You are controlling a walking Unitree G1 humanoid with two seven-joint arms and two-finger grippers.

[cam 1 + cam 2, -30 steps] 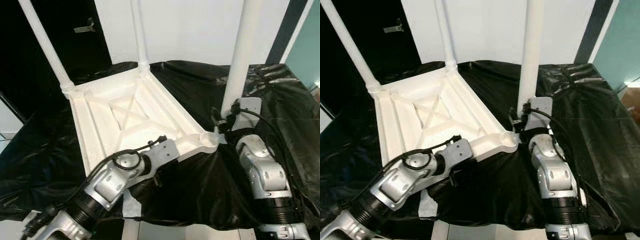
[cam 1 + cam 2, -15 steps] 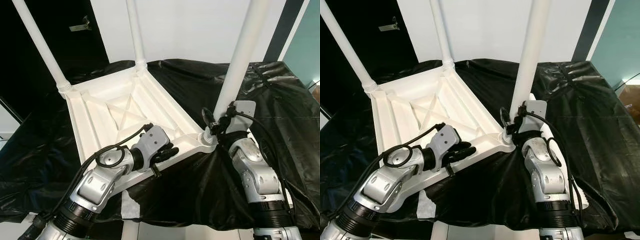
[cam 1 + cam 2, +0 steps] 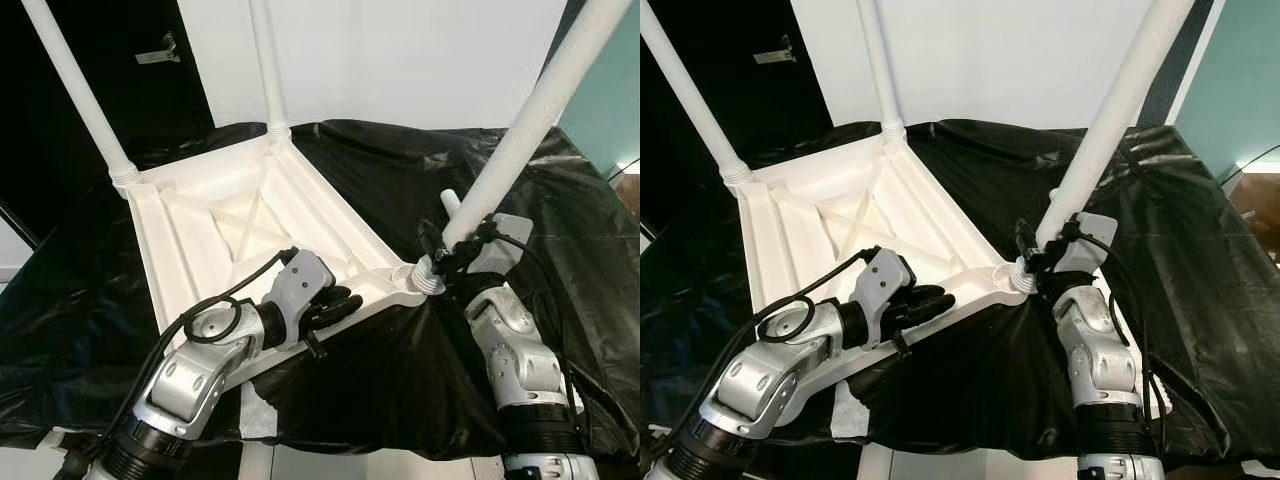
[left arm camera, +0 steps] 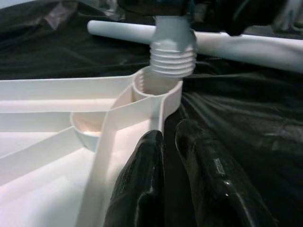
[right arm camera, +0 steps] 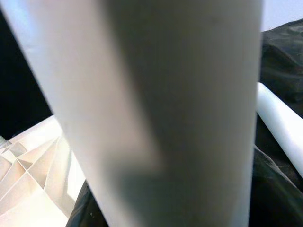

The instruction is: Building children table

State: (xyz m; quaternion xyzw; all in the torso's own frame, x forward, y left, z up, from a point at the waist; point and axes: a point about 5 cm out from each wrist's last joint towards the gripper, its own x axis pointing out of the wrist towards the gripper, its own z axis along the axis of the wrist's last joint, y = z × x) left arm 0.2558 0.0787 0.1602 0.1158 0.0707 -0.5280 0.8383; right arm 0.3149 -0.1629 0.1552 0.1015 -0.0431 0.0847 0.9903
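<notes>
Black plastic sheeting (image 3: 560,200) covered the work surface before a white wall. On it lay the upside-down white plastic children's tabletop (image 3: 250,235), two white tube legs (image 3: 85,95) standing in its far corners. The right gripper (image 3: 452,250) clasped a third white leg (image 3: 530,120), tilted, its threaded end (image 4: 173,59) at the near right corner socket (image 4: 158,87). The left gripper (image 4: 173,156), fingers (image 4: 208,175) nearly together, hovered empty above the tabletop's near edge. Another white tube (image 4: 246,45) lay on the sheeting beyond.
</notes>
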